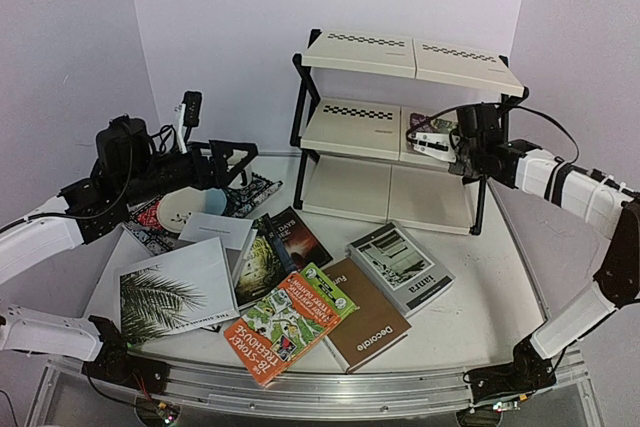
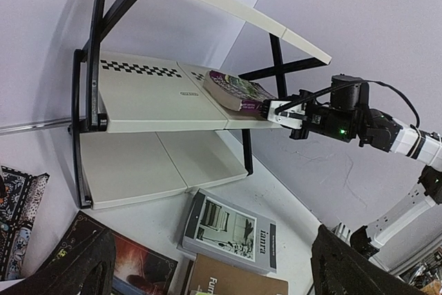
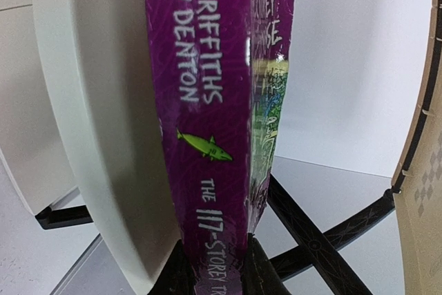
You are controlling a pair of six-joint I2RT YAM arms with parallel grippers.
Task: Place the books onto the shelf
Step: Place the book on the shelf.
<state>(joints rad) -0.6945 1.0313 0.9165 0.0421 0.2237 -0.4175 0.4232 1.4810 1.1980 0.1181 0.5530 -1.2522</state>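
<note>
A: Right claw [image 1: 432, 144] clenched on thick purple "Treehouse" paperback [image 2: 235, 91], which lies flat on the middle tier of the black-framed, cream-panelled shelf [image 1: 350, 132]. Placing step.

B: Next, likely: release, back out level. Left claw [image 1: 232, 165] gapes, empty (other books [image 1: 290, 322] wait on tabletop [image 1: 480, 277]).

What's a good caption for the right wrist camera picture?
Right gripper holding the purple 117-Storey paperback by its end, beside a cream shelf panel.

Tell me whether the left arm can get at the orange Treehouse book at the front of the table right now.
Probably yes. The left tool is open and empty, the orange Treehouse book lies topmost with nothing over it, and the right arm is away at the shelf.
</note>
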